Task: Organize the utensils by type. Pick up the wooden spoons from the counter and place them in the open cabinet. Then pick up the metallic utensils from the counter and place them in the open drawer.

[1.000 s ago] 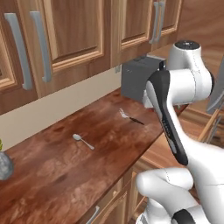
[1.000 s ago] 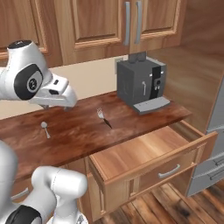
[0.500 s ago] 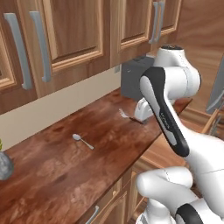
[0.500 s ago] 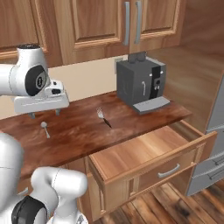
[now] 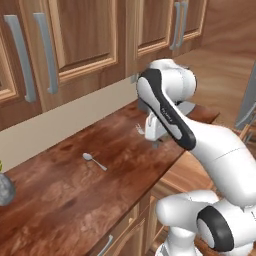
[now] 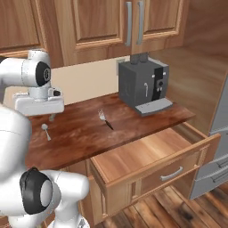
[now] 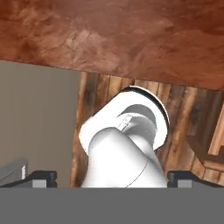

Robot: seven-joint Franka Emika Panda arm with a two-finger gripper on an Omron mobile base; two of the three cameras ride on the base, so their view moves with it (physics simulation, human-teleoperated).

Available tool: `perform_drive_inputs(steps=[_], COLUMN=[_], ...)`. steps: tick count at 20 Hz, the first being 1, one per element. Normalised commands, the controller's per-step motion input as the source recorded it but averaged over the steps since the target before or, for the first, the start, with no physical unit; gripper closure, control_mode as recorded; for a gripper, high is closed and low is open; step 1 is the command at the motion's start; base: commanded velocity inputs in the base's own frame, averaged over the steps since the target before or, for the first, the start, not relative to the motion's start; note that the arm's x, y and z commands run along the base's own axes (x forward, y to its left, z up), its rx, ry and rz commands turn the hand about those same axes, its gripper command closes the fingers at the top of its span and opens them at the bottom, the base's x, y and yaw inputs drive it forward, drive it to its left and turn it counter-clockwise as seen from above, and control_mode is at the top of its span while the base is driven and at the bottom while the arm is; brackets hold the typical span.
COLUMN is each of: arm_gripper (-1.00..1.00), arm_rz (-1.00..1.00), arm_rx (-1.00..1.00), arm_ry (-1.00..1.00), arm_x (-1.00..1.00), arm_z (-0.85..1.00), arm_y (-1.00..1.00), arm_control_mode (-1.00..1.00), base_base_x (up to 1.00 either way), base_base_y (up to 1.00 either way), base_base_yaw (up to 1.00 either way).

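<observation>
Left base view: the dark reddish tabletop (image 5: 75, 200) carries one small grey metal spoon (image 5: 94, 161) lying flat out in the open, bowl toward the wall. Further right, just beside the arm's wrist, a small fork-like utensil (image 5: 138, 129) pokes out, mostly hidden by the white arm. A grey rounded object (image 5: 6, 189) sits at the tabletop's left end. Four grey bar handles hang on the closed wall cabinet doors (image 5: 85, 45). No writing is legible.

Right base view: here the open drawer (image 6: 151, 160) shows, pulled out under the tabletop's front edge, its flat wood bottom bare, one grey bar handle on its front. One dark grey coffee machine (image 6: 143, 87) stands at the back of the tabletop; no brand can be read. The fork-like utensil lies in full sight near the machine, well apart from the spoon. The tool (image 6: 52, 116) hangs below the white hand block, above the tabletop near the spoon.

Hand view: the tool's two dark tips sit at opposite bottom corners, spread wide with nothing between them, above the tabletop's edge and the plank floor (image 7: 183, 118).
</observation>
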Motion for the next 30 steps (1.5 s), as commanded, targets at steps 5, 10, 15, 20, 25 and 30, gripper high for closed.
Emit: perform_drive_inputs(steps=[5, 10, 15, 20, 25, 30], arm_gripper=[-1.00, -1.00, -1.00, -1.00, -1.00, -1.00], arm_rz=[0.32, 0.31, 0.21, -0.07, -0.40, -0.46], arm_rx=[0.00, 0.00, 0.00, 0.00, 0.00, 0.01], arm_ry=[0.35, 0.21, -0.03, -0.22, -0.15, -0.16], arm_x=[0.05, 0.01, -0.12, -0.26, 0.07, 0.60], arm_z=[-0.35, -0.35, -0.34, -0.23, -0.30, -0.34], arm_y=[0.29, 0.26, 0.28, -0.01, 0.03, 0.27], arm_control_mode=[-1.00, -1.00, -1.00, -1.00, -1.00, -1.00], base_base_x=[0.00, 0.00, 0.00, 0.00, 0.00, 0.00], base_base_y=[0.00, 0.00, 0.00, 0.00, 0.00, 0.00], base_base_yaw=[0.00, 0.00, 0.00, 0.00, 0.00, 0.00])
